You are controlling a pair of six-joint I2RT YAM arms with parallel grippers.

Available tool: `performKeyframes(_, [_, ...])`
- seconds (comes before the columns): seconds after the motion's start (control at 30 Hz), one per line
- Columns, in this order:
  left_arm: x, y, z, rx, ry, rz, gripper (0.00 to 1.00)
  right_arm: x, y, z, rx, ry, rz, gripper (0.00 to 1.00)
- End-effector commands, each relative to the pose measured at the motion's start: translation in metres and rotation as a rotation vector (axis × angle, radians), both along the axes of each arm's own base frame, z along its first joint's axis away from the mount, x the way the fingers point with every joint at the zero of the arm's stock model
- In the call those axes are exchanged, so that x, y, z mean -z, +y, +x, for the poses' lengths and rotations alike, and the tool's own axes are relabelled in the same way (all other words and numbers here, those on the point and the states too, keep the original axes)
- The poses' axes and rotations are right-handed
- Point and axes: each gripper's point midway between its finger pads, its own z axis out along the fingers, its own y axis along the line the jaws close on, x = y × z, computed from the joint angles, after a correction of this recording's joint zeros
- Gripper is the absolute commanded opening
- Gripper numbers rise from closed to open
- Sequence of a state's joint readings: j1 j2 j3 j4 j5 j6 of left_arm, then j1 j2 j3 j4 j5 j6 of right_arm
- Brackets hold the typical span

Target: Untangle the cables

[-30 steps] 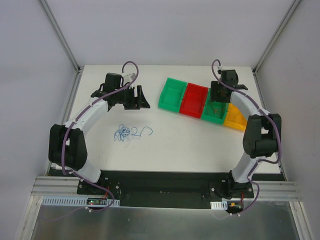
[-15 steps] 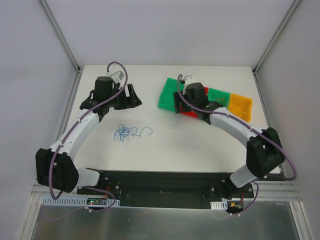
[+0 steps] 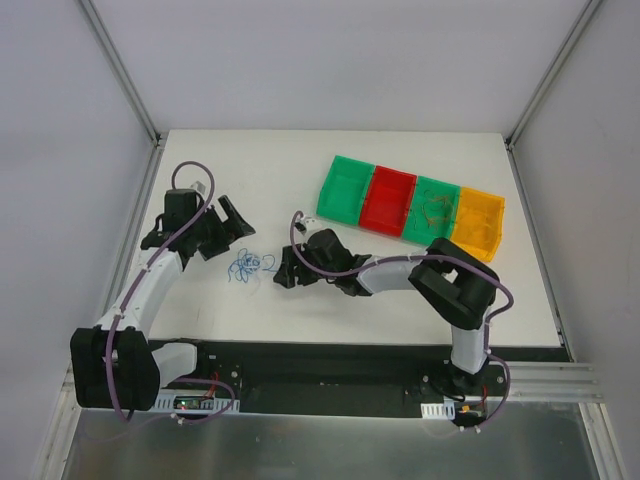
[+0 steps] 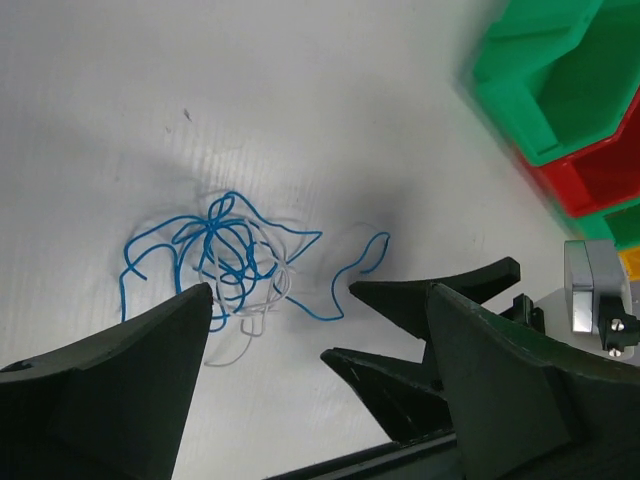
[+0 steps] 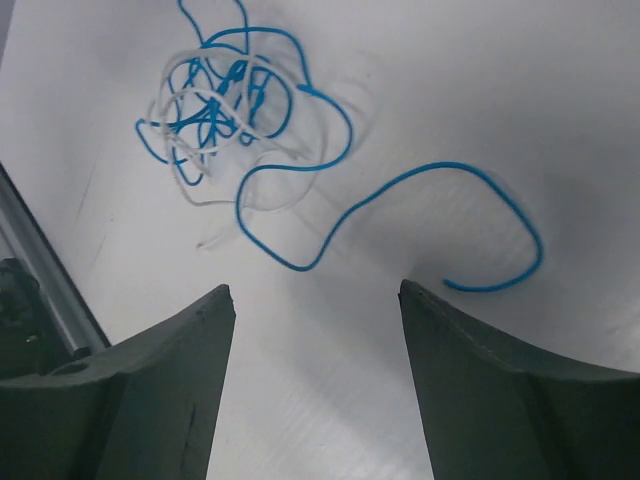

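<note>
The cables (image 3: 250,266) lie on the white table as a small knot of thin blue and white strands (image 4: 225,250) (image 5: 215,100). One blue tail (image 5: 500,230) curls away from the knot to the right. My left gripper (image 3: 228,235) (image 4: 318,290) hangs open just behind and left of the knot, with nothing between its fingers. My right gripper (image 3: 282,268) (image 5: 315,290) is open and low over the table just right of the knot, by the blue tail, holding nothing. Its two fingertips (image 4: 352,290) also show in the left wrist view.
A row of bins stands at the back right: green (image 3: 345,188), red (image 3: 392,198), green (image 3: 432,208) with thin orange strands lying inside, and orange (image 3: 478,222). A metal rail (image 5: 40,270) runs along the table's near edge.
The right arm swung from the bins leftward across the table to the knot. The left arm came forward from the back toward the knot, and its jaws opened wider.
</note>
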State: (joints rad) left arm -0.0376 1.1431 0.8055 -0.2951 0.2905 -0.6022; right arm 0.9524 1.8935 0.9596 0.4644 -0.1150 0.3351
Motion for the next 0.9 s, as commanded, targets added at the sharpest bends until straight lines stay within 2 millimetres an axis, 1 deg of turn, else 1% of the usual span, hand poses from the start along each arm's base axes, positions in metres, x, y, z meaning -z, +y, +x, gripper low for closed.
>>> performKeyframes(0.0, [0.008,-0.015,-0.012,0.085,0.039,-0.071,0.87,-0.03,0.041,-0.007,-0.035,-0.011,0.159,0.69])
performKeyframes(0.03, [0.012,-0.017,-0.015,0.092,0.057,-0.083,0.87,-0.024,0.042,-0.008,-0.03,0.0,0.142,0.7])
performKeyframes(0.1, [0.022,-0.02,-0.018,0.104,0.094,-0.099,0.87,-0.021,0.048,-0.006,-0.034,0.016,0.131,0.7])
performKeyframes(0.2, [0.04,-0.022,-0.022,0.1,0.167,-0.113,0.85,-0.006,0.048,0.0,0.007,0.037,0.098,0.71])
performKeyframes(0.3, [0.058,-0.025,-0.025,0.106,0.229,-0.101,0.77,0.001,0.048,0.006,0.044,0.043,0.08,0.7])
performKeyframes(0.37, [0.067,-0.028,-0.027,0.123,0.252,-0.073,0.73,0.003,0.048,0.009,0.059,0.047,0.079,0.66])
performKeyframes(0.47, [0.079,-0.03,-0.029,0.138,0.282,-0.026,0.66,0.006,0.049,0.011,0.072,0.052,0.076,0.56])
performKeyframes(0.53, [0.082,-0.031,-0.028,0.139,0.285,-0.005,0.6,0.009,0.049,0.012,0.079,0.064,0.074,0.46])
performKeyframes(0.6, [0.083,-0.028,-0.027,0.129,0.282,0.014,0.55,0.011,0.049,0.01,0.074,0.069,0.073,0.38])
performKeyframes(0.67, [0.083,-0.026,-0.025,0.122,0.276,0.027,0.51,0.007,0.048,0.012,0.072,0.057,0.076,0.33])
performKeyframes(0.73, [0.081,-0.025,-0.023,0.117,0.264,0.038,0.49,0.006,0.044,0.013,0.075,0.044,0.07,0.32])
performKeyframes(0.8, [0.08,-0.024,-0.023,0.117,0.26,0.042,0.49,0.0,0.043,0.015,0.069,0.026,0.075,0.37])
performKeyframes(0.87, [0.08,-0.025,-0.023,0.125,0.258,0.041,0.49,0.0,0.041,0.015,0.065,0.022,0.069,0.4])
